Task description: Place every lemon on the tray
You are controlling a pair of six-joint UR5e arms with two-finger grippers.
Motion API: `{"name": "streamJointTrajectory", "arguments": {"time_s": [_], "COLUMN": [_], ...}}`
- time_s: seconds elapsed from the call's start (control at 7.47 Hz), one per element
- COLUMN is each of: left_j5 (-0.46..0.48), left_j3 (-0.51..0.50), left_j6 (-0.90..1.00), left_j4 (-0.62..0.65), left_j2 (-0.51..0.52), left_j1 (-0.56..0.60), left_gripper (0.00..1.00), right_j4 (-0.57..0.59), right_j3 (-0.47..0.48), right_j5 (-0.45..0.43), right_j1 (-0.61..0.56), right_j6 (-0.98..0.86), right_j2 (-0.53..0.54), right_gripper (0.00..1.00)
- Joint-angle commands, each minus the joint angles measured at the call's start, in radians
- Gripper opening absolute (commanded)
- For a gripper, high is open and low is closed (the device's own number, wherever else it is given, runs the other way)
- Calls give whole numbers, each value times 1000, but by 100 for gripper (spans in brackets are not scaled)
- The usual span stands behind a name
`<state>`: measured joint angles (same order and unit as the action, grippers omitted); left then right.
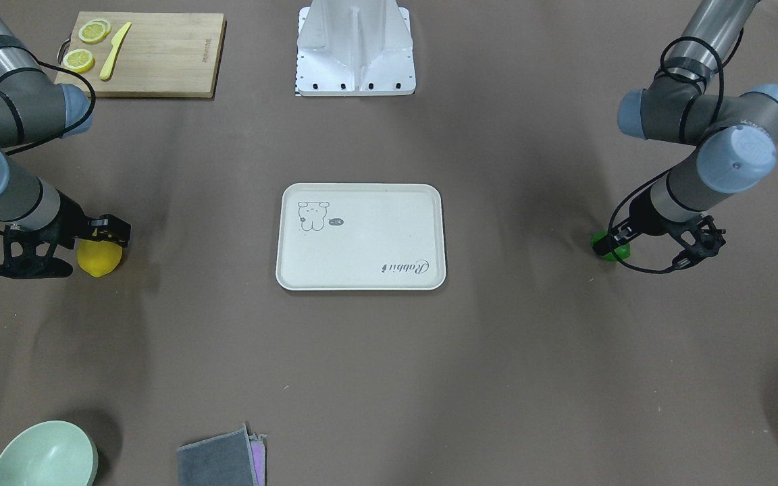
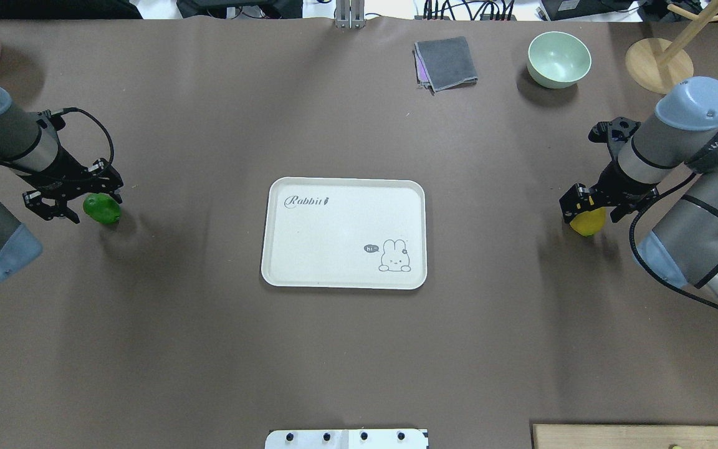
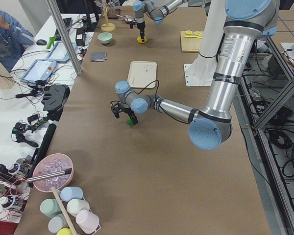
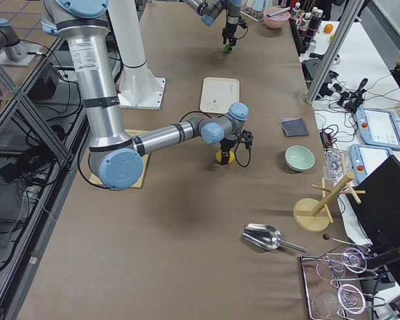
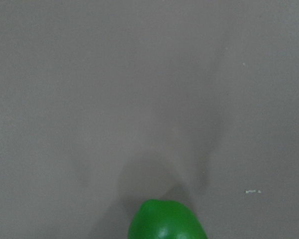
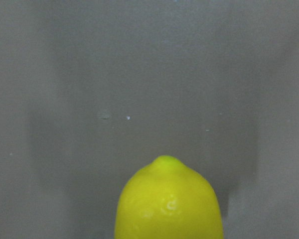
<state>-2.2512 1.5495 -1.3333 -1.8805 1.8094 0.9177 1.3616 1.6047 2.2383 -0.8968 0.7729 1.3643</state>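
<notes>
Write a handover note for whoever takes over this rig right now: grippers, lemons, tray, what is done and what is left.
Left gripper: down at the green lemon, on the robot's left of the tray. I cannot tell whether it has closed on the lemon.
Right gripper: down at the yellow lemon, on the robot's right of the tray. Its grip cannot be told either.
Tray: mid-table, nothing on it.
Done: both arms are at their lemons, but neither lemon is on the tray.
Left: carry both lemons to the tray and release them.
</notes>
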Motion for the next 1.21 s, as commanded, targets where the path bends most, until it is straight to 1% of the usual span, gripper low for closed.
{"name": "streamJointTrajectory", "arguments": {"time_s": [0.0,0.13,0.27,0.4,0.54,0.67,0.8,0.94,1.07], "left_j5": [-4,-13,-24,-69,-86,-87,-85,-87,-88], "left_j3": [4,6,11,23,50,94,133,141,138], "left_j6": [5,6,34,108,194,285,349,447,548], "left_j4": [1,4,18,68,190,319,412,467,501], "left_j2": [-4,-2,-1,1,19,43,57,64,74], "left_j1": [-3,-2,7,44,103,143,191,264,329], "left_gripper": [0,0,0,0,0,0,0,0,0], "right_j4": [-35,-35,-30,-27,-26,-26,-26,-22,-24], "right_j3": [-5,12,33,40,29,28,23,6,-30], "right_j5": [1,4,10,10,6,-2,-67,-153,-208], "right_j1": [-2,-13,-25,-30,-21,19,98,183,253], "right_j6": [0,2,3,31,86,162,269,360,452], "right_j2": [1,-2,-4,-30,-84,-140,-209,-282,-357], "right_gripper": [10,0,0,0,0,0,0,0,0]}}
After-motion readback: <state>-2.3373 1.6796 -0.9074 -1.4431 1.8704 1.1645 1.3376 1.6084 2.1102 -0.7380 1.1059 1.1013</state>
